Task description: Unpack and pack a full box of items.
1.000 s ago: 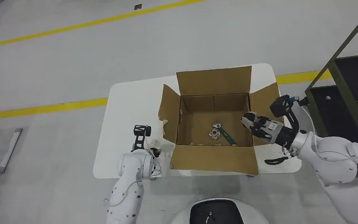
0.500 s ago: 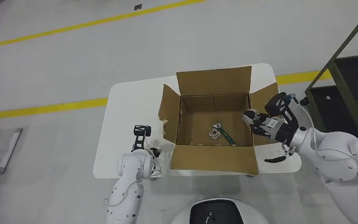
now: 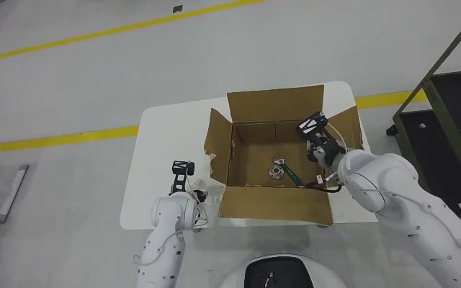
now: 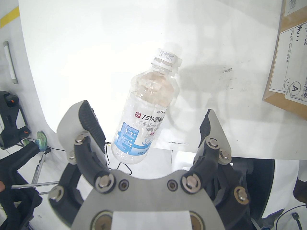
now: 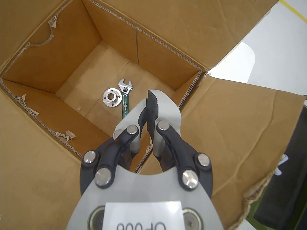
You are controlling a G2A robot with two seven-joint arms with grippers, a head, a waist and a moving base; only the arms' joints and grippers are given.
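Top view: an open corrugated cardboard box (image 3: 274,106) sits on the rounded white table (image 3: 166,137). A green-handled wrench (image 3: 290,171) lies on the box floor beside a round metal flange (image 3: 274,171).

Left wrist view: the left end effector (image 4: 146,113) has its ribbed pads spread either side of a clear plastic bottle (image 4: 153,89) lying on the table.

Right wrist view: the right end effector (image 5: 150,101), pads pressed together, hangs over the box rim and hides the wrench's handle end.

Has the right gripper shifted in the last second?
Yes. The right gripper swung inward from over the right flap of the box, and is now over its right wall.
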